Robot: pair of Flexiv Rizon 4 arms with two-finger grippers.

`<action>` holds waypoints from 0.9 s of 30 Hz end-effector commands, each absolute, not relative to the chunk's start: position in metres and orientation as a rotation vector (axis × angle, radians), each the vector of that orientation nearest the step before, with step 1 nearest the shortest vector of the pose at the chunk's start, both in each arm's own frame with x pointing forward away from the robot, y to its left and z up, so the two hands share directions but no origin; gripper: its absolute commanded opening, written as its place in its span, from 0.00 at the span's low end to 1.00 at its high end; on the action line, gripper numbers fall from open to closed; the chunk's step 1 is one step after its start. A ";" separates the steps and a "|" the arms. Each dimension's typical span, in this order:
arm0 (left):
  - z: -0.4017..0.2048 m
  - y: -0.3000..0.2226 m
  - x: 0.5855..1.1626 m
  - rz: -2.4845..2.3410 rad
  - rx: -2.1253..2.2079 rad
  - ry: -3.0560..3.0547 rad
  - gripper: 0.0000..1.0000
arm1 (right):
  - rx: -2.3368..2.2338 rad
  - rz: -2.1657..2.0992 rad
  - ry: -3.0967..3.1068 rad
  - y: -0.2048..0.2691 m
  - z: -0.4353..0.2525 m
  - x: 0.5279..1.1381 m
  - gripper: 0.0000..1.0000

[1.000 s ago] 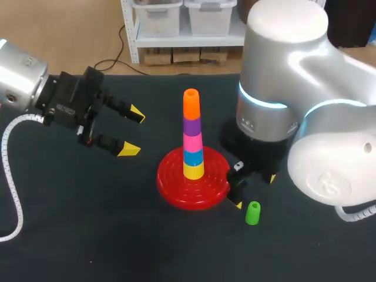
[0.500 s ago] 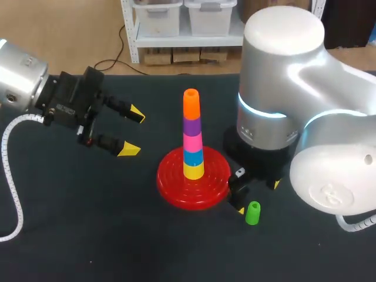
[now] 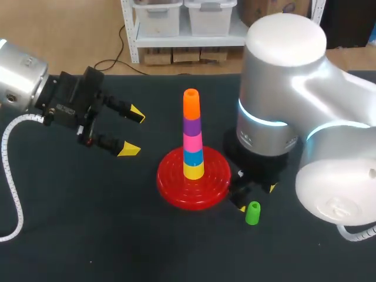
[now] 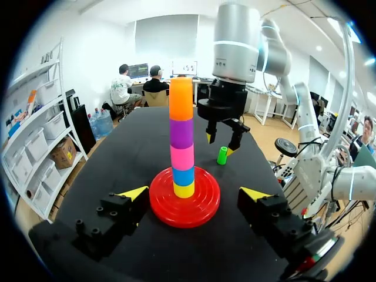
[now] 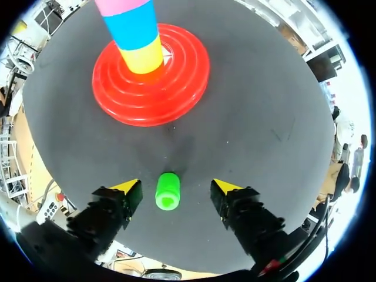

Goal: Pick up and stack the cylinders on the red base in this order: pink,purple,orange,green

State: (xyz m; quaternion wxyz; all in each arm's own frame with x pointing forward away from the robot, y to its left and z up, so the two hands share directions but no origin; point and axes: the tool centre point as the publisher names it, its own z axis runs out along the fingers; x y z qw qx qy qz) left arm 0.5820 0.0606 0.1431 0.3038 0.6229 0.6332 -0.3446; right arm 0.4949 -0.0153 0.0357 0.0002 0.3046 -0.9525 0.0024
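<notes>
The red base [image 3: 176, 187] carries a stack of yellow, blue, pink [image 3: 192, 143], purple [image 3: 191, 126] and orange [image 3: 191, 104] cylinders. A green cylinder [image 3: 252, 212] stands on the table to the right of the base. My right gripper [image 3: 257, 197] hangs straight over it. In the right wrist view the green cylinder [image 5: 167, 191] sits between the open fingers of the right gripper [image 5: 176, 187], with a gap on each side. My left gripper [image 3: 133, 131] is open and empty, left of the base. From the left wrist, the left gripper [image 4: 194, 192] faces the stack [image 4: 182, 135].
The black table top [image 3: 88, 235] spreads around the base. My right arm's bulky grey body [image 3: 282, 106] stands close behind and to the right of the stack.
My right gripper has shifted toward the table's front and come down toward the green cylinder, its fingers drawing in a little. The left arm, stack and green cylinder have not moved.
</notes>
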 end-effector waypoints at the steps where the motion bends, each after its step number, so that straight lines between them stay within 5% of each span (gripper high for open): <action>1: 0.142 0.062 0.582 -0.913 1.649 1.673 1.00 | 0.959 0.000 -3.031 -0.019 0.033 0.489 0.71; 8: 0.142 0.062 0.582 -0.913 1.649 1.673 1.00 | 0.961 0.008 -3.033 -0.018 0.030 0.489 0.50; 27: 0.142 0.062 0.582 -0.913 1.649 1.673 1.00 | 0.979 -0.010 -3.031 -0.016 0.028 0.489 0.40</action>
